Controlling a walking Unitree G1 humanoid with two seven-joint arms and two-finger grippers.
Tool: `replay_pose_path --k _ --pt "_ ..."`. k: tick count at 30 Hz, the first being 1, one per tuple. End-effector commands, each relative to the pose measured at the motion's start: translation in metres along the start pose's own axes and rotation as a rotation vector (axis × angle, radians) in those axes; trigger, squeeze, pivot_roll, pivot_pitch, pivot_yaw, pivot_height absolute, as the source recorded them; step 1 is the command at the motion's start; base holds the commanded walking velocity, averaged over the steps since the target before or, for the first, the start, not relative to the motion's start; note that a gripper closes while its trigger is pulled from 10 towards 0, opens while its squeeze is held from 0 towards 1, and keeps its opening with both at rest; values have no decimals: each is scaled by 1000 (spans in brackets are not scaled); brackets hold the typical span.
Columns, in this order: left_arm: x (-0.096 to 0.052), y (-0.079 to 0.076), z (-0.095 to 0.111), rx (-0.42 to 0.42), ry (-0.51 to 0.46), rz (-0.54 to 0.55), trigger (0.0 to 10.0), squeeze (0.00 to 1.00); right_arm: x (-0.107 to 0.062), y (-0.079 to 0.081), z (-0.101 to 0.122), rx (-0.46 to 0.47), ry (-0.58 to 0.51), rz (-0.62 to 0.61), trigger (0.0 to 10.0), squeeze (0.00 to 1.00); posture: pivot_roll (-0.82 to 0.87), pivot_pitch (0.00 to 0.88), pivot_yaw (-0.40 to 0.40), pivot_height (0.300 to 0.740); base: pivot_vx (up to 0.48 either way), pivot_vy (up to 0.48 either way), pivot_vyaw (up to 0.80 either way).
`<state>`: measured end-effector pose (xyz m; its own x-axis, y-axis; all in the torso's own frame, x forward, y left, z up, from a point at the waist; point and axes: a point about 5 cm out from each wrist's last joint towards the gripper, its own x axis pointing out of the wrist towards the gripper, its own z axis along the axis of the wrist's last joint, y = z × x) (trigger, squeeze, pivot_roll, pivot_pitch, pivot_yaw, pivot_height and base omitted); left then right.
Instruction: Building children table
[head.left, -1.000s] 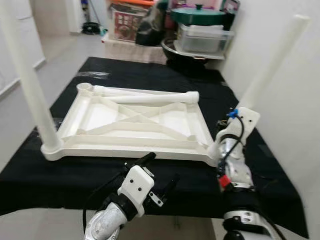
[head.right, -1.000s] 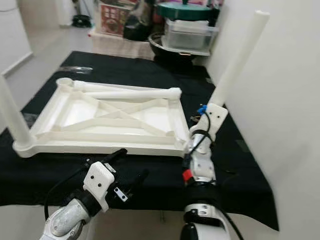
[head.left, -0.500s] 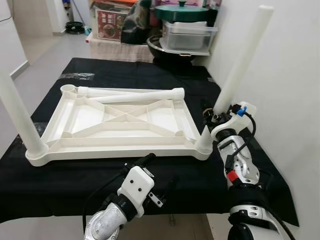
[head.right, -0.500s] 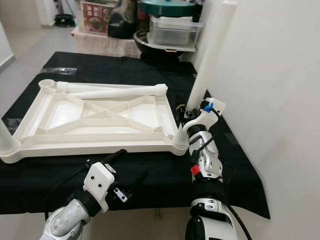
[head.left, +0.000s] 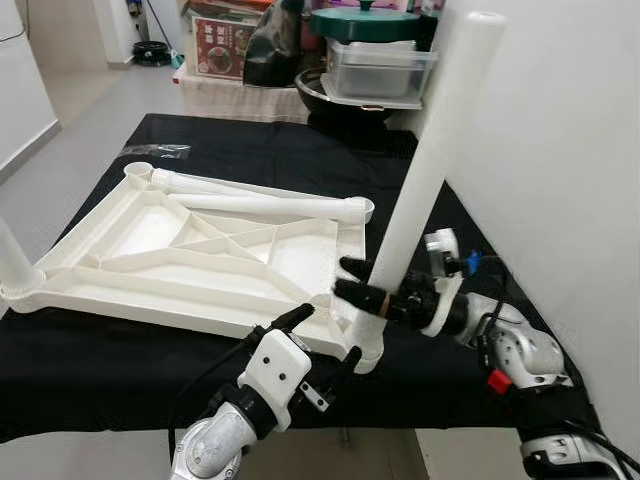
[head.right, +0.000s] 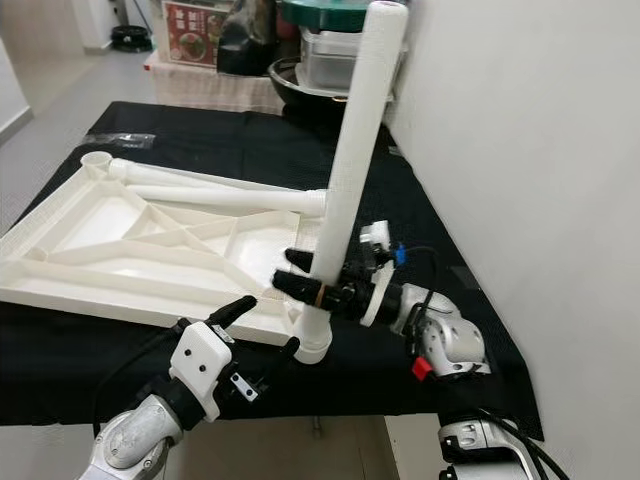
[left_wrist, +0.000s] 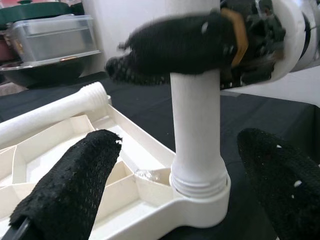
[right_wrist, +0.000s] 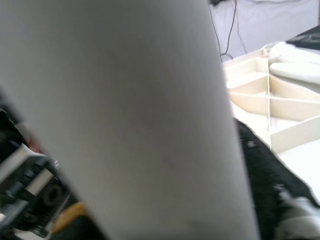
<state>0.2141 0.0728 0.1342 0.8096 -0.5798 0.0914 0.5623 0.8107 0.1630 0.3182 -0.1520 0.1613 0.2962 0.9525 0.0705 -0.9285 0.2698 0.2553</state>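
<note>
1. The white table frame (head.left: 190, 265) lies upside down on the black-covered tabletop (head.left: 120, 365)
2. The right pincer (head.left: 362, 290) pinches the upright leg (head.left: 425, 170) low down, just above the frame's near right corner socket (left_wrist: 200, 197)
3. The left pincer (head.left: 318, 345) hovers spread just before that corner
4. A loose leg (head.left: 255, 200) lies along the frame's far edge

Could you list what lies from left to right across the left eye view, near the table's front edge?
Standing leg at the left edge → upturned tabletop → left gripper → upright leg → right gripper, clamped on that leg → white wall.
</note>
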Motion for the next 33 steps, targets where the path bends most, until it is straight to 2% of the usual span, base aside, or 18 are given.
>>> replay_pose_path --k 1,2,6,8,9,11,12,13,15,17,20,22,24,28,29,30,31,33 --pt "0 -1 -2 1 5 0 10000 0 6 1 -2 -13 21 33 4314 0 126 0 -121 740 0 0 0" --pt "0 -1 -1 3 5 -1 10000 0 13 -4 -4 -46 43 9 0 0 132 0 -126 740 0 0 0" --pt "0 0 -1 4 5 1 10000 0 18 -11 -2 -81 30 -60 0 0 134 0 -125 740 0 0 0" --pt "-1 0 -1 5 5 1 10000 0 20 -27 4 -128 -16 -306 0 0 126 0 -121 740 0 0 0" --pt "-1 0 -1 5 5 1 10000 0 20 -27 4 -128 -16 -306 0 0 126 0 -121 740 0 0 0" --pt "-1 0 -1 4 6 0 10000 0 16 -39 7 -110 -51 -531 0 0 121 0 -117 740 0 0 0" --pt "-1 0 -1 4 6 0 10000 0 16 -39 7 -110 -51 -531 0 0 121 0 -117 740 0 0 0" --pt "-1 0 -1 3 6 0 10000 0 15 -43 7 -96 -66 -635 0 0 121 0 -117 740 0 0 0" --pt "-1 -2 -2 1 8 -5 10000 0 -2 -59 4 -65 -80 -1061 0 0 115 0 -109 740 0 0 0" --pt "-1 -3 -2 0 9 -8 10000 0 -21 -64 0 -50 -96 -1373 0 0 117 0 -115 740 0 0 0" --pt "-1 -3 -2 -1 8 -7 10000 0 -34 -61 -5 -41 -111 -1542 0 0 119 0 -115 740 0 0 0" --pt "-1 -3 -2 -1 8 -7 10000 0 -34 -61 -5 -41 -111 -1542 0 0 119 0 -115 740 0 0 0" --pt "-1 -2 -2 0 9 -4 10000 0 -37 -51 -18 39 -162 -1718 0 0 124 0 -118 740 0 0 0" --pt "-2 -2 -2 3 11 -2 10000 0 -16 -41 -26 112 -200 -1742 0 0 123 0 -120 740 0 0 0" --pt "-2 -2 -2 3 12 -3 10000 0 -3 -40 -23 126 -235 -1678 10000 0 123 0 -120 740 0 0 0" --pt "-2 -2 -2 3 12 -3 10000 0 -3 -40 -23 126 -235 -1678 10000 0 123 0 -120 740 0 0 0" --pt "-2 -2 -2 3 13 -3 10000 0 6 -40 -19 109 -275 -1614 10000 1000 124 0 -119 740 0 0 0" --pt "-2 -2 -3 3 13 -3 10000 0 12 -40 -15 94 -303 -1569 10000 1000 124 0 -119 740 0 0 0"
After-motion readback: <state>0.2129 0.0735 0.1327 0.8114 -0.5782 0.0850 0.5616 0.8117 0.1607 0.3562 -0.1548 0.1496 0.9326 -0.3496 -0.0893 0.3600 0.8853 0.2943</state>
